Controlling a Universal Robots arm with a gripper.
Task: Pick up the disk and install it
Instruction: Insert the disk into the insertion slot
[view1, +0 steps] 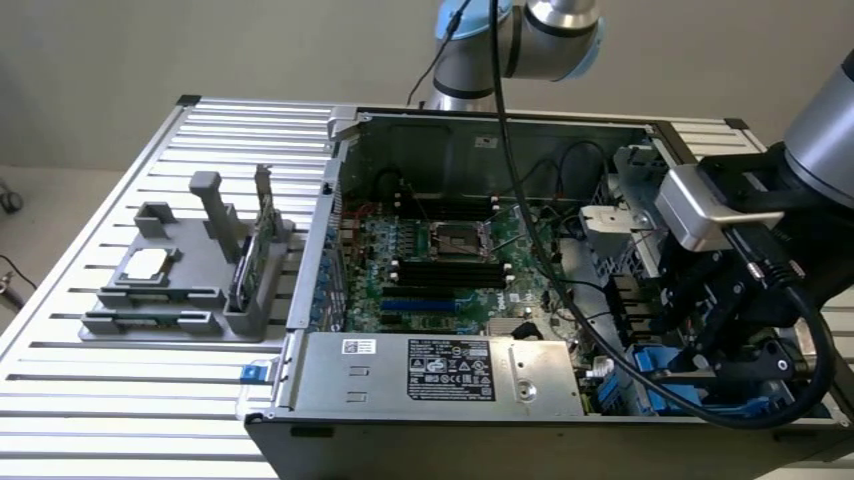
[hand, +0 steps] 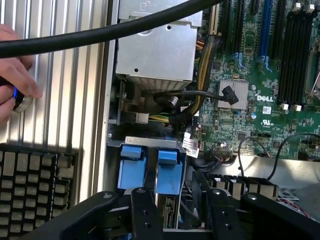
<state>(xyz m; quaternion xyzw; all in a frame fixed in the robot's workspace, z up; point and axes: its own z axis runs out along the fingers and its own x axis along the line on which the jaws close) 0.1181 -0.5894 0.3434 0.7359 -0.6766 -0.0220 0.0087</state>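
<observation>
Disk (hand: 169, 172) just ahead of pincer (hand: 181, 200)

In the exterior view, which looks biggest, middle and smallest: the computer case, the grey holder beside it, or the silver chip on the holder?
1. computer case
2. grey holder
3. silver chip

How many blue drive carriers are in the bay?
2: one blue carrier and a second side by side in the drive bay, before the gripper. Others may be hidden.
</observation>
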